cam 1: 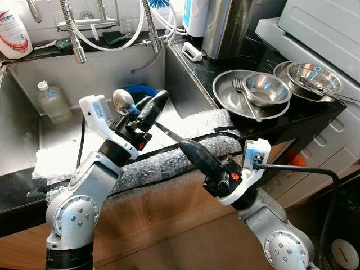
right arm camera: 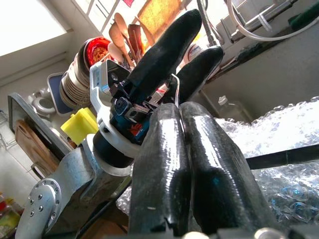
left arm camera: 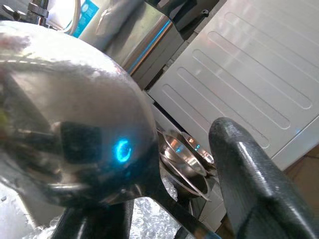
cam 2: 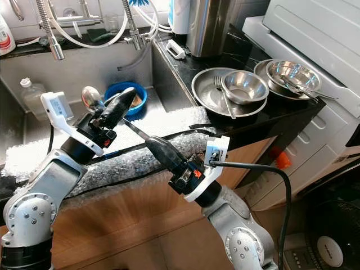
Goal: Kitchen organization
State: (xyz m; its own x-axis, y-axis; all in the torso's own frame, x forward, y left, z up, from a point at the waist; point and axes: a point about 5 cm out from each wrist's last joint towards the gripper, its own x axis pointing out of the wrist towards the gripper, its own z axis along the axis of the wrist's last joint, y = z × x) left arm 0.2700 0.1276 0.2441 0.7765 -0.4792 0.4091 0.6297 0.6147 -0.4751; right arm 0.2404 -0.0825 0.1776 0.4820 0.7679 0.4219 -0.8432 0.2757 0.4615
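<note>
No wording is showing clearly enough to read; the white bottle (cam 1: 12,35) behind the sink is carrying a red and blue label, but its small print is staying too blurred.

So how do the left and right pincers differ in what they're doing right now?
The left pincer is raised over the sink, open around a spoon near its bowl; the right pincer sits lower, at the bubble-wrapped counter edge, closed at the spoon's handle end. The left points up and right; the right points up and left. Both have black fingers, the left's open and the right's shut.

Both arms raised, left claw (cam 1: 147,110) open and right claw (cam 1: 194,152) closed, tips near together.
</note>
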